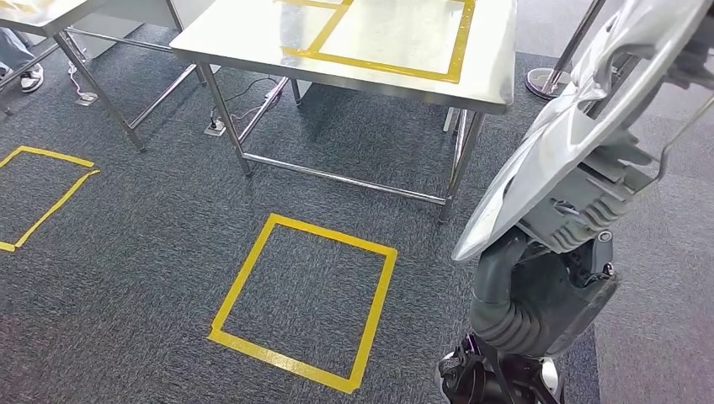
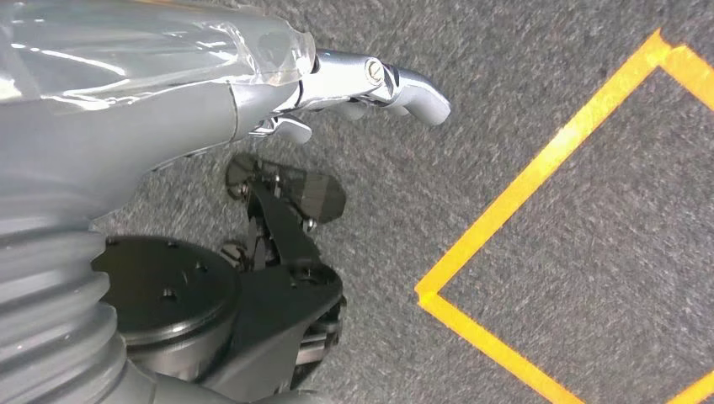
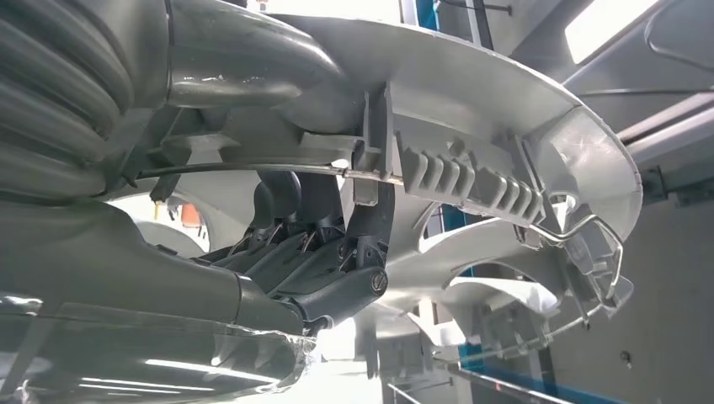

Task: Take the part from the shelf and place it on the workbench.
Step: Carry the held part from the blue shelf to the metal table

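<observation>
My right hand (image 1: pixel 566 282) holds a large silver-grey moulded part (image 1: pixel 572 135) upright at the right of the head view, above the carpet. In the right wrist view its dark fingers (image 3: pixel 307 244) grip the part (image 3: pixel 505 109) by its ribbed inner side, where a thin wire clip runs along one end. The steel workbench (image 1: pixel 480 80) stands ahead and to the left of the part, with a yellow tape rectangle (image 1: pixel 459 46) on its top. My left hand (image 2: pixel 370 84) hangs over the carpet with nothing in it, its thumb stretched out.
A yellow tape square (image 1: pixel 253 261) marks the carpet in front of the workbench, and another (image 1: pixel 50 198) lies at the far left. A second steel table (image 1: pixel 50 17) stands at the back left, a person's shoe (image 1: pixel 29 77) beside it. A stanchion base (image 1: pixel 546 81) sits right of the workbench.
</observation>
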